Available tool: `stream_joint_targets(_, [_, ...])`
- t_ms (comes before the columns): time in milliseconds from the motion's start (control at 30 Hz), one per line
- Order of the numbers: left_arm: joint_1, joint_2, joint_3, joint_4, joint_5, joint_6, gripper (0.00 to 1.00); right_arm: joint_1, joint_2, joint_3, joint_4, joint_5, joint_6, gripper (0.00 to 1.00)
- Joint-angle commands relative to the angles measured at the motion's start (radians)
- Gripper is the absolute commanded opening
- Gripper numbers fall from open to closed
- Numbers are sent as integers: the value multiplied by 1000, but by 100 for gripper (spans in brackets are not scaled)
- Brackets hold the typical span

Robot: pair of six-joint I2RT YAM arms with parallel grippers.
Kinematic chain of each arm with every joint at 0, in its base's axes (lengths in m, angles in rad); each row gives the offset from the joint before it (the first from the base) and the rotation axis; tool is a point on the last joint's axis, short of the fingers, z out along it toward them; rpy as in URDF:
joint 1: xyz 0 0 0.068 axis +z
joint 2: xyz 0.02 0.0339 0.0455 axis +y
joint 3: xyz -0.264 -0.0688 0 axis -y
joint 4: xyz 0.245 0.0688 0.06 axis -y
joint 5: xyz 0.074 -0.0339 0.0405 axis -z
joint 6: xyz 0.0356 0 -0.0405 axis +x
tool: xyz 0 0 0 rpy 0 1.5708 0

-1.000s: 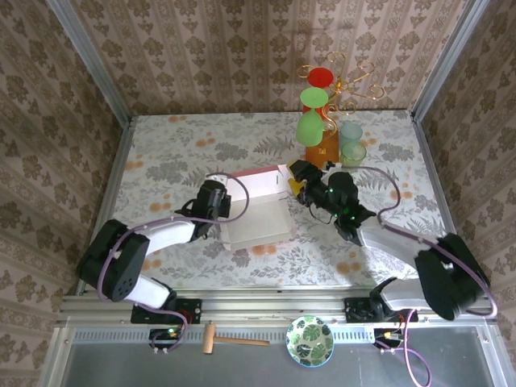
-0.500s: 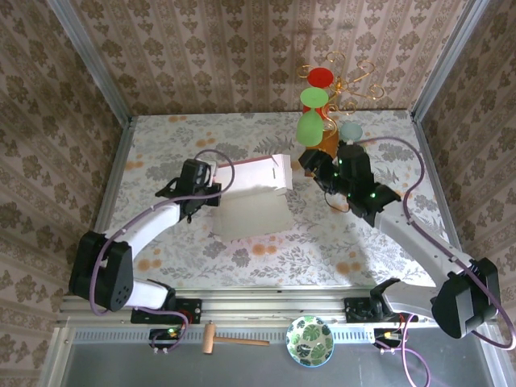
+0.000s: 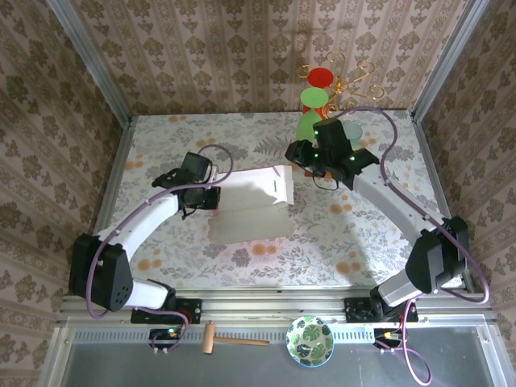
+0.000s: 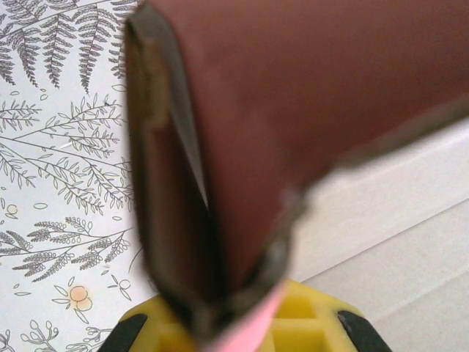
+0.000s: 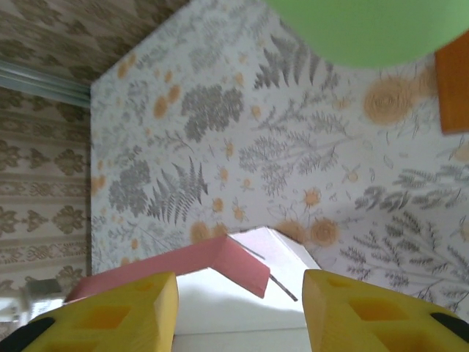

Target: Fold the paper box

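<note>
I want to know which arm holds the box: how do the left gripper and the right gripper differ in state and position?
The left gripper is shut on the paper box, with pink cardboard pinched between its fingers; the right gripper is open and holds nothing. The left gripper is at the box's left edge; the right gripper hovers near its far right corner. Both have yellow fingers.

I see my right gripper (image 5: 240,293) spread wide, the paper box (image 5: 220,265) showing between its fingers, with a green disc (image 5: 366,29) and an orange-brown block (image 5: 453,88) beyond.
</note>
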Motion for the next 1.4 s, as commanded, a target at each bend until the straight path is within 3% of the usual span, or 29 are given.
stream_joint_targets(0, [-34, 19, 57, -57, -13, -24, 0, 29, 40, 58, -75, -3, 73, 49])
stream_joint_targets(500, [-46, 40, 81, -84, -31, -16, 0, 32, 97, 31, 10, -11, 306, 55])
stream_joint_targets(767, [-50, 48, 97, -95, -25, -5, 0, 32, 129, 29, 59, -32, 350, 54])
stream_joint_targets(1133, [-58, 49, 108, -97, -28, 3, 0, 46, 168, 51, 62, -66, 387, 48])
stream_joint_targets(1367, [-72, 53, 118, -85, -49, 8, 0, 51, 173, 37, 60, -70, 433, 39])
